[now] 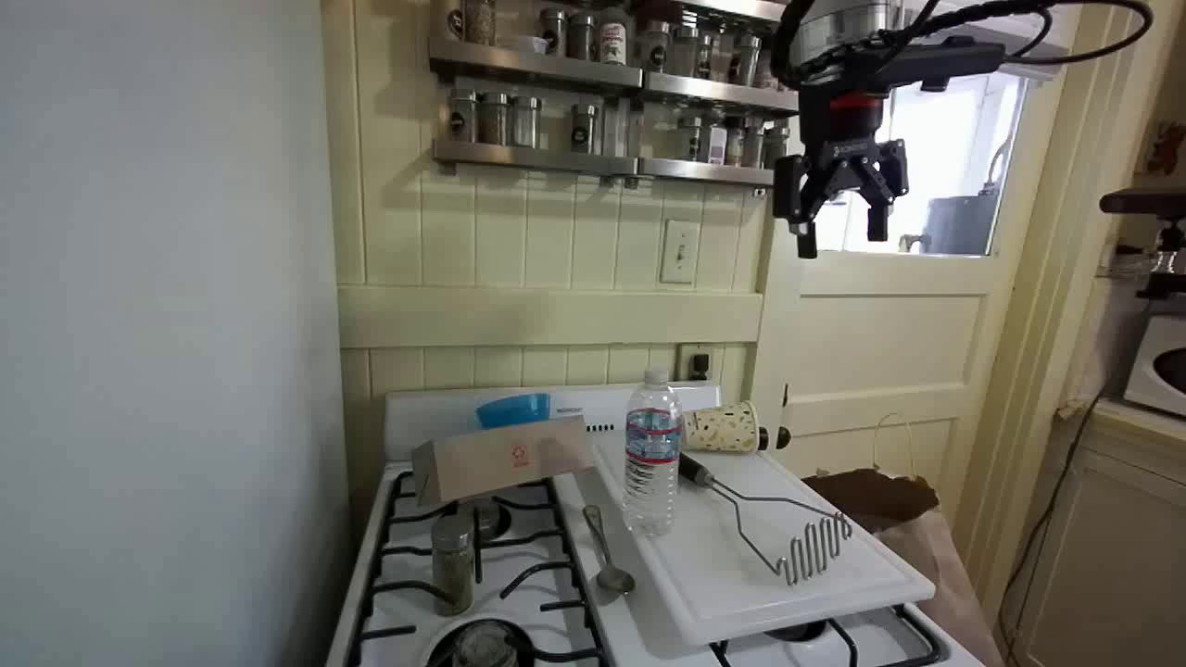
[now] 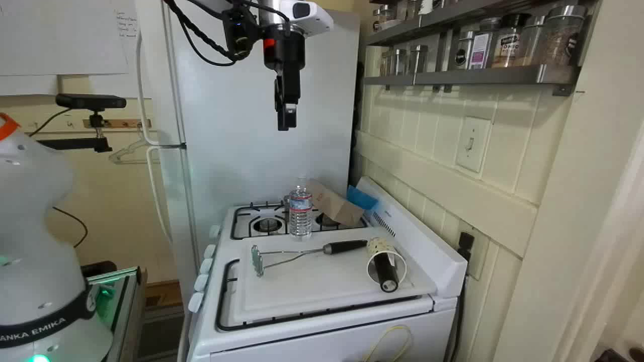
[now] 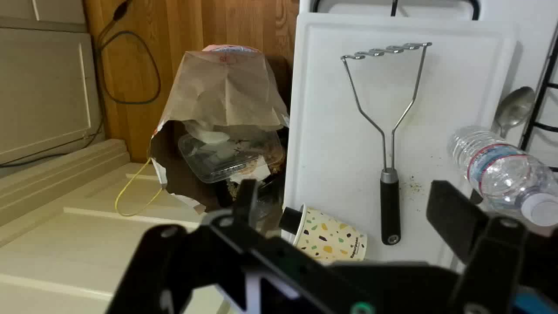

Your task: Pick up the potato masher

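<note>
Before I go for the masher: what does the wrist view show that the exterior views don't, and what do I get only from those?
Only the wrist view: a clear plastic container inside the brown paper bag, and dark specks on the white cutting board beside the handle of the potato masher.

Only the exterior views: spice jars on the metal wall shelves, and the light switch.

Shared: the potato masher lying on that board, the water bottle, the patterned paper cup on its side, and the open gripper.
</note>
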